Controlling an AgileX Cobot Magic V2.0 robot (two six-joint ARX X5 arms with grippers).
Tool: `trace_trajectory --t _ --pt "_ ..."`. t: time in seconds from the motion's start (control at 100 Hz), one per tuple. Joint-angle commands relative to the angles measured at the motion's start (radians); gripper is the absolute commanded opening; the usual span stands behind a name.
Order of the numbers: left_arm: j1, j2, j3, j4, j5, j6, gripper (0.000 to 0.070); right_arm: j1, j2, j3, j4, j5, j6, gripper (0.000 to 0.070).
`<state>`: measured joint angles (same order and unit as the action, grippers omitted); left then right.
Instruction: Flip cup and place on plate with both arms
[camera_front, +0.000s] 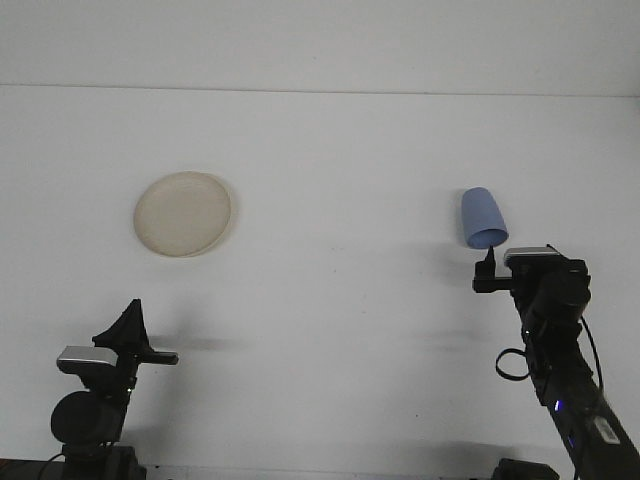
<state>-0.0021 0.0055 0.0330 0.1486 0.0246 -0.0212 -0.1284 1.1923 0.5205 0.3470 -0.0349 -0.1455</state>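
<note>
A blue cup (483, 219) lies on its side on the white table at the right, its open mouth facing the camera. A round beige plate (183, 214) rests on the table at the left, far from the cup. My right gripper (526, 262) is open just in front of the cup's mouth and slightly to its right. One of its fingertips (489, 256) is right below the rim, and nothing is held. My left gripper (131, 322) hangs low at the front left, well short of the plate, seen side-on.
The table's far edge (320, 90) runs across the back, with a pale wall behind it. A cable loop (512, 364) hangs off the right arm.
</note>
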Motion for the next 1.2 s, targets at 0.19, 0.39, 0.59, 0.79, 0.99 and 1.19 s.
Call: trace_trajectory --t 0.19,0.39,0.59,0.79,0.99,1.19 --pt "0.002 -0.002 -0.019 0.01 -0.003 -0.008 0.0012 -0.039 0.253 0.007 0.327 -0.052 -0.043 0.0668" --pt "0.002 -0.002 -0.019 0.01 -0.003 -0.008 0.0012 -0.048 0.447 0.078 0.461 -0.074 -0.045 0.0668" --pt "0.002 -0.002 -0.019 0.01 -0.003 -0.008 0.0012 -0.056 0.578 0.198 0.468 -0.076 -0.06 0.0668" --pt "0.002 -0.002 -0.019 0.01 -0.003 -0.008 0.0012 -0.056 0.641 0.265 0.468 -0.105 -0.074 0.0636" --pt "0.002 -0.002 -0.019 0.01 -0.003 -0.008 0.0012 -0.056 0.666 0.278 0.468 -0.157 -0.087 0.0366" --pt "0.002 -0.002 -0.019 0.01 -0.003 -0.008 0.0012 -0.056 0.668 0.278 0.467 -0.162 -0.087 0.0025"
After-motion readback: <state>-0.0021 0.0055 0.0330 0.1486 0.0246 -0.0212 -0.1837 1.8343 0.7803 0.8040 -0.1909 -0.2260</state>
